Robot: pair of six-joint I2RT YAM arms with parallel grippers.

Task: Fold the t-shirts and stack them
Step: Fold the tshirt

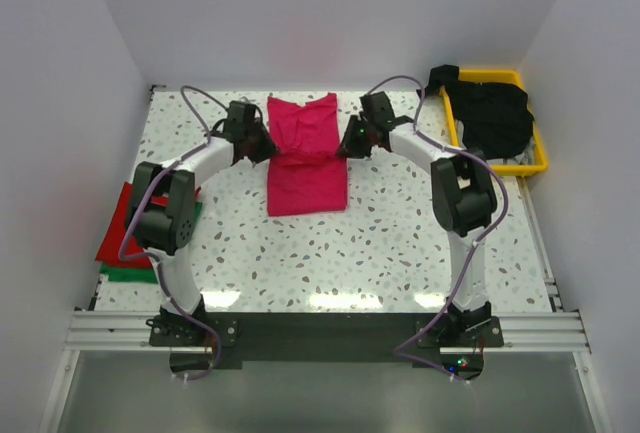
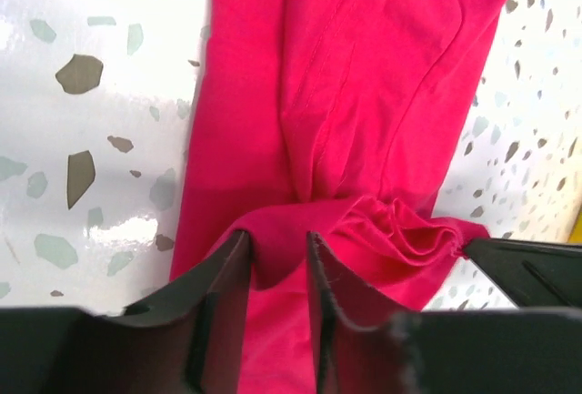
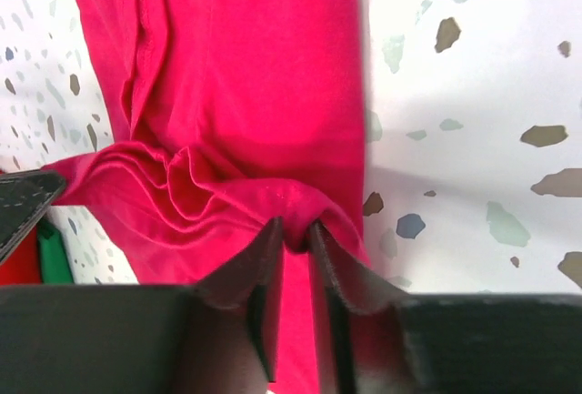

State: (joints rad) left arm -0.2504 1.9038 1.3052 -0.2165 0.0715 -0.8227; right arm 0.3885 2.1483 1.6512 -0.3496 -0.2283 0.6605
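Note:
The magenta-pink t-shirt (image 1: 305,153) lies lengthwise in the middle of the table, folded narrow and bunched across its middle. My left gripper (image 1: 268,147) pinches its left edge at mid-length, and a fold of cloth sits between the fingers in the left wrist view (image 2: 277,253). My right gripper (image 1: 346,143) pinches the right edge opposite, slightly open around a fold (image 3: 296,235). The cloth wrinkles between the two grips (image 2: 400,230). A red t-shirt (image 1: 118,221) lies on a green t-shirt (image 1: 125,273) at the table's left edge. Black t-shirts (image 1: 492,113) are piled in the tray.
The yellow plastic tray (image 1: 540,158) stands at the back right corner. White walls close in the table at the back and both sides. The speckled tabletop (image 1: 400,243) shows bare in front of the pink shirt.

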